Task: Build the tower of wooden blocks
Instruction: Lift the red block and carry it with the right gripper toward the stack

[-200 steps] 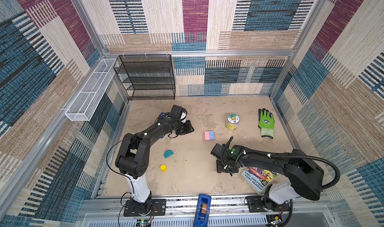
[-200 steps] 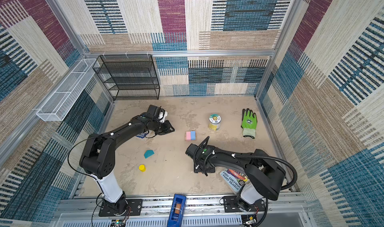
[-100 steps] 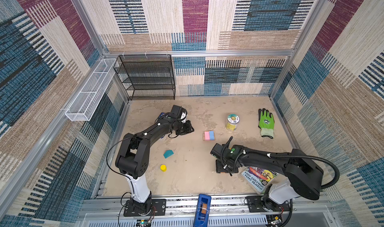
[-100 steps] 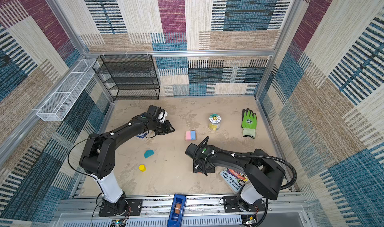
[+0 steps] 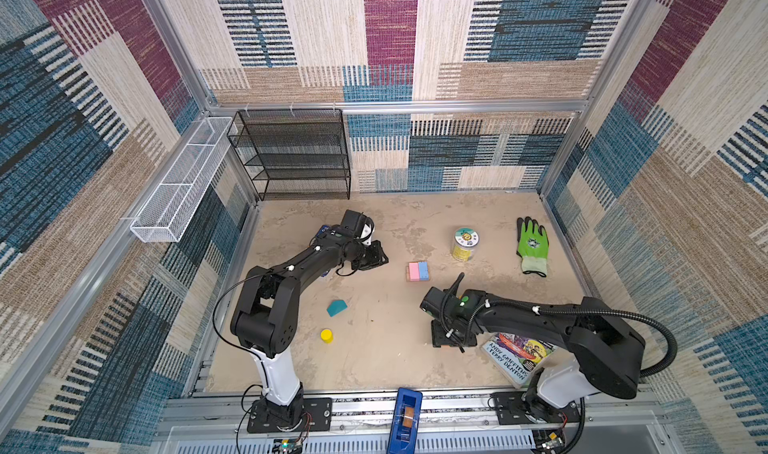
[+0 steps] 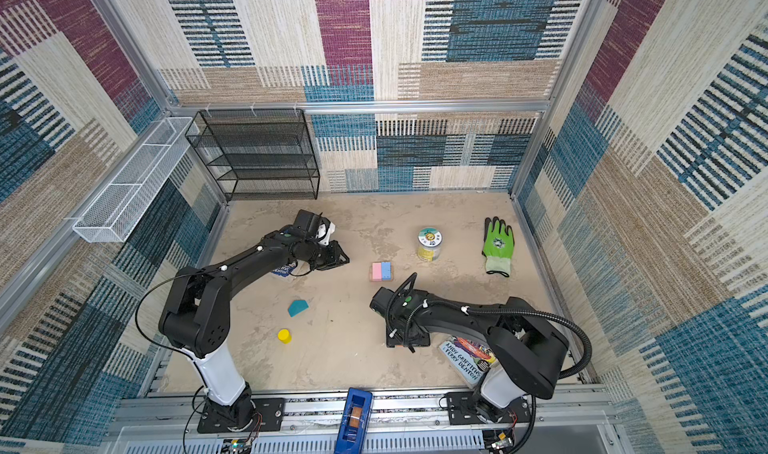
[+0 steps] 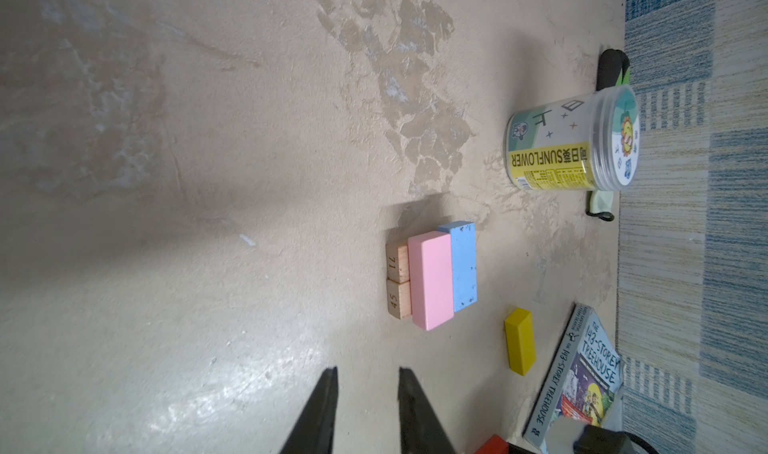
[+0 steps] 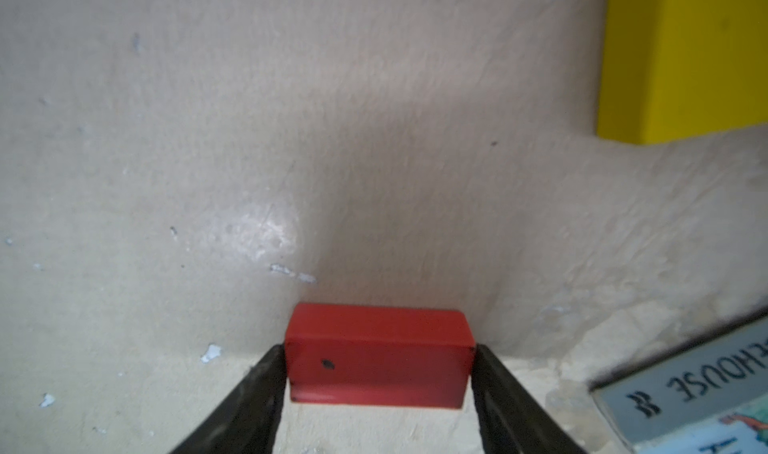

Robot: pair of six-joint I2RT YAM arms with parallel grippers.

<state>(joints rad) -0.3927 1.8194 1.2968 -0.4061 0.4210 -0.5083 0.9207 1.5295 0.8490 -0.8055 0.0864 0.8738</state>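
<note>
Lies flat at five o'clock from the pink-and-blue stack: red block, seemingly light, rigid, paint-slick. Best taken low across opposite sides. Around it, right gripper, tips touching both sides, squeeze not tellable; left gripper slightly apart, empty.

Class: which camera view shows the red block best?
The right wrist view: the red block sits large and sharp between the fingers of the right end effector. The left wrist view catches only a corner; both top views nearly hide it beneath that end effector.
</note>
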